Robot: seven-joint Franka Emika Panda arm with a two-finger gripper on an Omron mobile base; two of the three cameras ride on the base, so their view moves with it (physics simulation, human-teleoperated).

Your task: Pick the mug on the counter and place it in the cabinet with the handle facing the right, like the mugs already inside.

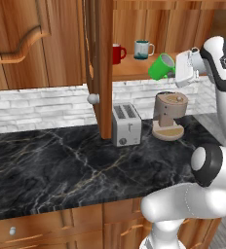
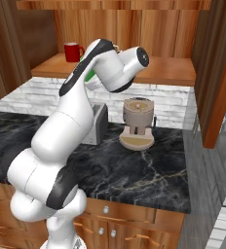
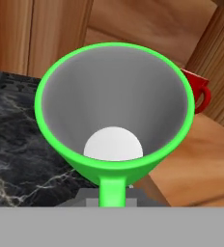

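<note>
The green mug [image 1: 160, 67] hangs tilted in the air at the right front of the cabinet [image 1: 61, 44] shelf, its mouth turned toward the hand. My gripper [image 1: 176, 72] is shut on it at the handle side. In the hand view I look straight into the mug [image 3: 115, 103], with its green handle [image 3: 113, 191] at the bottom. A sliver of the mug [image 2: 90, 77] shows behind the arm in the right base view. On the shelf stand the red mug [image 1: 117, 53] [image 2: 73, 51] [image 3: 199, 91] and the teal-and-white mug [image 1: 143, 49]. Below lies the black marble counter [image 1: 51, 170].
The open cabinet door [image 1: 99, 68] with its pale knob [image 1: 92, 98] stands left of the shelf opening. A silver toaster [image 1: 126, 125] and a brown coffee machine [image 1: 169, 115] [image 2: 138, 121] sit on the counter under the shelf. White brick backsplash runs behind.
</note>
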